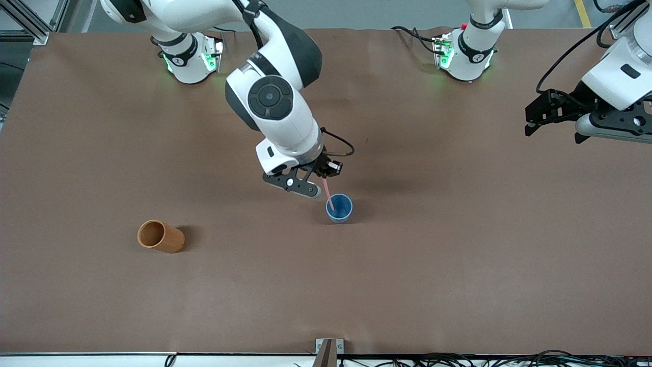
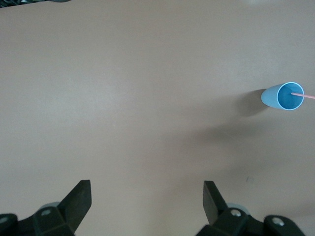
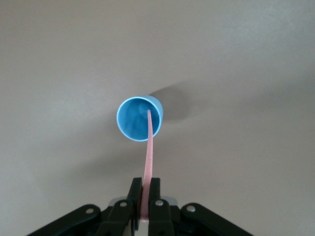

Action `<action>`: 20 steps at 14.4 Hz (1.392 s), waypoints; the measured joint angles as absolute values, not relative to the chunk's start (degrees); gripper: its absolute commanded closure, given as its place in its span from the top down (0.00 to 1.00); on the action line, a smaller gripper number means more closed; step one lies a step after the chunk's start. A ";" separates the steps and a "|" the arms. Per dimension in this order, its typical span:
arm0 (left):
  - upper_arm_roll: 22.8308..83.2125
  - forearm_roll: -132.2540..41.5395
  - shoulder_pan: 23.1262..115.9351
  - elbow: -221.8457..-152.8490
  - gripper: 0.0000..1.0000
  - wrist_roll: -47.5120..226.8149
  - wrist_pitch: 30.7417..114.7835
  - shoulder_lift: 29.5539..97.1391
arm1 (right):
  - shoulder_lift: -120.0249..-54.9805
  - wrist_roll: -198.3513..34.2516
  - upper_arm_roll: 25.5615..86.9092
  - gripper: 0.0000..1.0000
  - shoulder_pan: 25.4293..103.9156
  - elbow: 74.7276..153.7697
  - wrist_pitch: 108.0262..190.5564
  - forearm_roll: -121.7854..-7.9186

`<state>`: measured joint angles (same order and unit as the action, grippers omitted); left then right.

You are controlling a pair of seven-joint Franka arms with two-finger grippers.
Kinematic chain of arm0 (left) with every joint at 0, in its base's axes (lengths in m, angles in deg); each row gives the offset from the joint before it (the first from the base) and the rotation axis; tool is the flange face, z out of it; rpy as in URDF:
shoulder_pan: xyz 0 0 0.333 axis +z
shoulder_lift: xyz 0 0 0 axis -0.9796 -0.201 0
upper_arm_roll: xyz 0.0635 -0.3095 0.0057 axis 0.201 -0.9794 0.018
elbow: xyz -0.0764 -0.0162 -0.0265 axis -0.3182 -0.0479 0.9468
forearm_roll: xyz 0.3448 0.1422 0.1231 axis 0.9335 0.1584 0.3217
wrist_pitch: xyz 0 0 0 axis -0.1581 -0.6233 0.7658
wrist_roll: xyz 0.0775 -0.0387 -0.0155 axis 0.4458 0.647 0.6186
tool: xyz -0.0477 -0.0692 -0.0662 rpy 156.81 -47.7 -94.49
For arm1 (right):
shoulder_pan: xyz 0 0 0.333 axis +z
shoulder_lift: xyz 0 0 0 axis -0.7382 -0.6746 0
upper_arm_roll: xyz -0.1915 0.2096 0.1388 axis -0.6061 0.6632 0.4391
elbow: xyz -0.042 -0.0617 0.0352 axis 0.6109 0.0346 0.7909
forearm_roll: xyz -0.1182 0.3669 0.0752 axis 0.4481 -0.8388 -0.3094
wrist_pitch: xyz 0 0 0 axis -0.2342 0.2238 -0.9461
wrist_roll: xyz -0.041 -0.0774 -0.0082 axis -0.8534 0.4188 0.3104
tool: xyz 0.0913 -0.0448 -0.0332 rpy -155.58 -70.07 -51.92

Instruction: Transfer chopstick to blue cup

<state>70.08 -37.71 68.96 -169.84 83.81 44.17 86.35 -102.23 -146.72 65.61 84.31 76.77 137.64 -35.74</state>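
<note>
Dipping into the upright blue cup (image 1: 340, 208), the thin pink chopstick (image 1: 327, 194) is pinched by the right gripper (image 1: 321, 184); the left gripper (image 1: 552, 120) waits spread over bare table (image 1: 458, 255).

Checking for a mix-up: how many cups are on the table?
2. The blue cup stands upright mid-table with the chopstick tip in it; the orange cup stands upright toward the right arm's end.
</note>
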 measured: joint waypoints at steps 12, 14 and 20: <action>70.10 -37.72 68.96 -169.87 1.00 83.81 43.78 86.35 | -104.26 -147.13 64.83 1.00 82.88 77.28 142.14 -35.72; 70.11 -37.76 68.97 -169.89 1.00 83.82 43.76 86.35 | -101.82 -145.77 64.47 1.00 80.11 76.64 139.81 -35.70; 70.17 -37.77 69.45 -169.89 1.00 83.82 43.75 86.35 | -88.59 -127.46 63.99 1.00 63.51 79.51 126.89 -35.35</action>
<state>70.17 -37.77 69.45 -169.89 83.82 43.75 86.35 -88.59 -127.46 63.99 63.51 79.51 126.89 -35.35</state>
